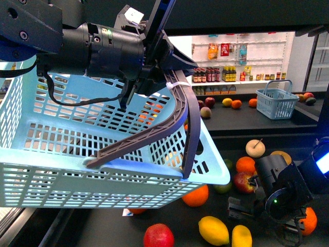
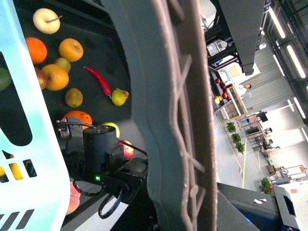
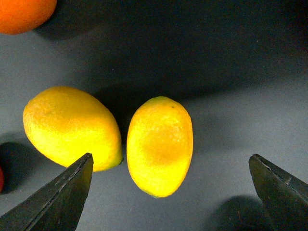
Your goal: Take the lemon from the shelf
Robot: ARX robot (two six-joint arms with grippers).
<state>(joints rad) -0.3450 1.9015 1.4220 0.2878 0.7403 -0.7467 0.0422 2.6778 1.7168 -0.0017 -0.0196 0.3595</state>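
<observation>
Right gripper (image 3: 171, 159) hangs above the dark tray of the shelf (image 1: 177, 221), its two fingers wide apart and holding nothing. Directly under it the lemon (image 3: 160, 147) lies on its side on the tray. A second lemon (image 3: 72, 127) lies just beside it, and an orange (image 3: 21, 12) is further away. Left gripper (image 1: 172, 64) is closed on the grey-brown handle (image 1: 149, 136) of a light blue basket (image 1: 61, 175), which hangs tilted.

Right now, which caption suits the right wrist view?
Open right tool framing two bright yellow oval lemons on the dark flat shelf tray.
</observation>
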